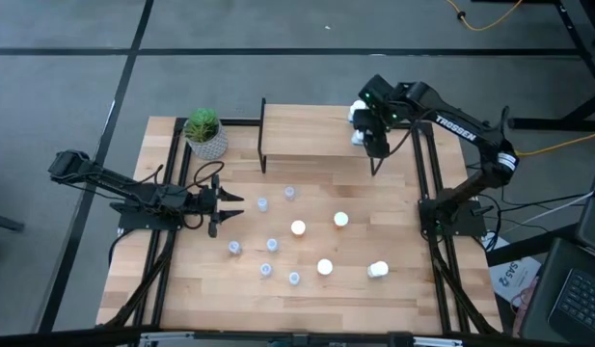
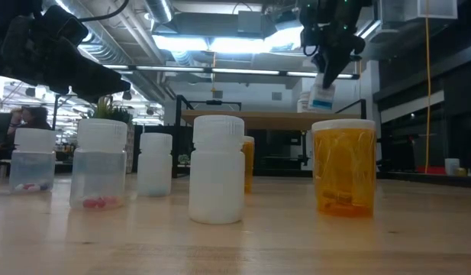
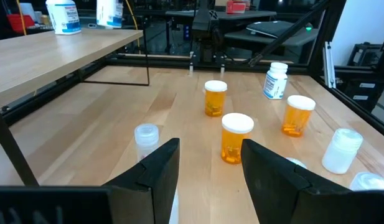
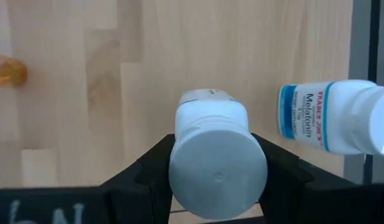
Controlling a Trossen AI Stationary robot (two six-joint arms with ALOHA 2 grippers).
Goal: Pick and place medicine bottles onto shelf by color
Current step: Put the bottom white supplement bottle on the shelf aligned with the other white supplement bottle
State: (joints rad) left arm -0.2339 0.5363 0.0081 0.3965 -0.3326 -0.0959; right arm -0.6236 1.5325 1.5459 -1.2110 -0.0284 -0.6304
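At the left of the counter (image 1: 316,289) the left tool (image 1: 225,203) rests low over the wood beside the potted green plant (image 1: 204,132), its two dark fingers (image 3: 157,171) spread apart with nothing between them. Its wrist view looks across the counter at the bottles ahead.

Just past those fingertips stand the small clear bottles: one (image 1: 262,204) near the tool, another (image 1: 290,193) beyond it, and four more toward the near edge (image 1: 234,248) (image 1: 272,245) (image 1: 266,269) (image 1: 294,279). In the low view two of them (image 2: 33,160) (image 2: 101,164) show red pills at the bottom.

Right of these come three orange bottles with white caps (image 1: 298,228) (image 1: 341,220) (image 1: 325,267), upright and apart from each other. One white bottle (image 1: 377,270) stands upright at the near right of the counter.

The shelf (image 1: 316,133) stands at the far edge, its light board on thin black legs. At its right end a white bottle with a blue label (image 1: 356,114) stands on the board.

Just beside that one, the right tool (image 1: 372,135) hangs above the shelf's right end, fingers closed around a white medicine bottle (image 4: 215,158). In the right wrist view the cap faces the camera, the dark fingers pressing on both sides, with the labelled bottle close alongside. In the low view the held bottle (image 2: 320,97) is clear of the board.
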